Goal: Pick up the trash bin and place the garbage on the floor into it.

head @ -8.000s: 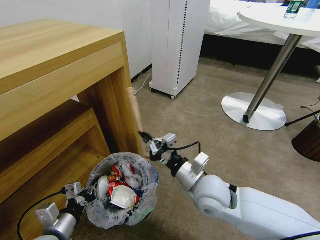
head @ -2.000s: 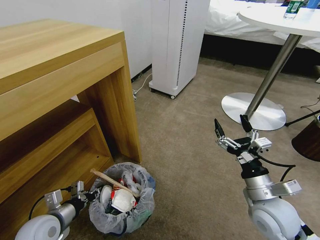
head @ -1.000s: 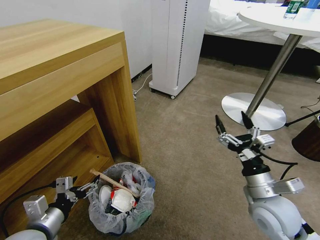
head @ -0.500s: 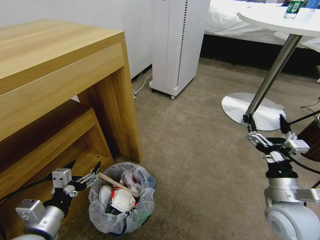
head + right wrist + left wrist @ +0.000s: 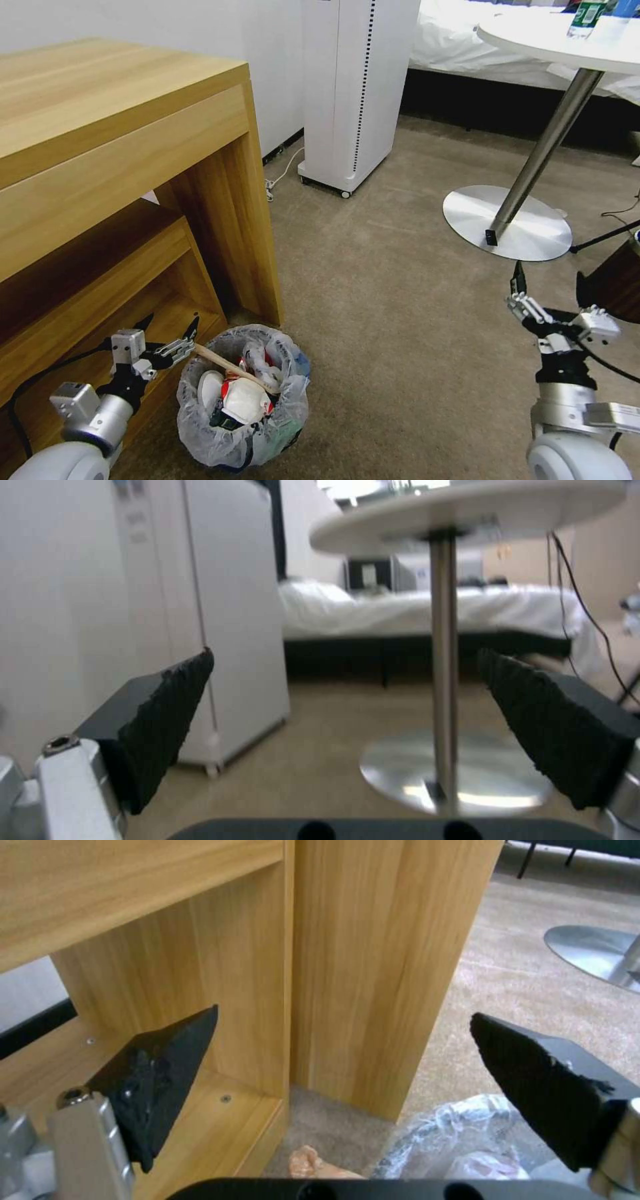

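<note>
The trash bin [image 5: 243,407], lined with a translucent bag, stands on the beige carpet floor [image 5: 400,320] by the desk's leg. It holds garbage: red wrappers, white crumpled pieces and a thin wooden stick [image 5: 230,365] lying across its top. My left gripper [image 5: 170,325] hovers open just left of the bin's rim, touching nothing. In the left wrist view its gripper [image 5: 343,1060] spreads wide, with the bag [image 5: 453,1150] and the stick's end [image 5: 310,1162] below. Far right, my right gripper [image 5: 550,283] points up, open and empty. The right wrist view shows that gripper [image 5: 347,720] open too.
A wooden desk [image 5: 100,133] with a lower shelf fills the left side. A tall white appliance [image 5: 353,87] stands behind on wheels. The round table's metal base [image 5: 510,223] and a dark round object [image 5: 617,280] lie near my right gripper. A bed is at the back.
The stick my right gripper held now lies in the bin. My left gripper has let go of the bin and drawn back. My right arm has swung right and lower.
</note>
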You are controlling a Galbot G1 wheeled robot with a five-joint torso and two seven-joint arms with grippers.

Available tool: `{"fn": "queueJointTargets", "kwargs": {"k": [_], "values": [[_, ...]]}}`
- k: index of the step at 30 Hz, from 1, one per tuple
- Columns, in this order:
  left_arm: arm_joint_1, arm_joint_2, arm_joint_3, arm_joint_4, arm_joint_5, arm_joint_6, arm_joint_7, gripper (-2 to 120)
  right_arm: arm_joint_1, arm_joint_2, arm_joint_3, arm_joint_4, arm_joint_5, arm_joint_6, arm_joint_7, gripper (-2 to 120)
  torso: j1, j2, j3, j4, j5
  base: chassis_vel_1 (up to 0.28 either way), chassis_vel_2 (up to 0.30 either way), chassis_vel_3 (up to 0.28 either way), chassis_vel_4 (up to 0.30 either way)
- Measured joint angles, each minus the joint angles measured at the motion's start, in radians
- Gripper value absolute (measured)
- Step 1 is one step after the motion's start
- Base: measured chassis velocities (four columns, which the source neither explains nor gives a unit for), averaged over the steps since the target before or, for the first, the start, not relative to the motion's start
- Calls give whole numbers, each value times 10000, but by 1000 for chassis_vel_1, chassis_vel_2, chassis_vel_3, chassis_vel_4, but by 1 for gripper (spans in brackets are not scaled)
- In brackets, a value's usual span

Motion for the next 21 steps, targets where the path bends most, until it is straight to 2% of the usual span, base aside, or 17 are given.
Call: {"fn": "queueJointTargets", "kwargs": {"k": [10, 21], "values": [[-290, 212, -68, 365, -279, 83, -24, 100, 528, 532, -680, -844, -249, -147, 15, 100, 0, 0, 0, 1, 0, 0, 0, 0, 0], [-374, 243, -49, 308, -360, 272, -44, 100, 584, 520, -759, -862, -248, -117, -98, 100, 0, 0, 0, 1, 0, 0, 0, 0, 0]]}}
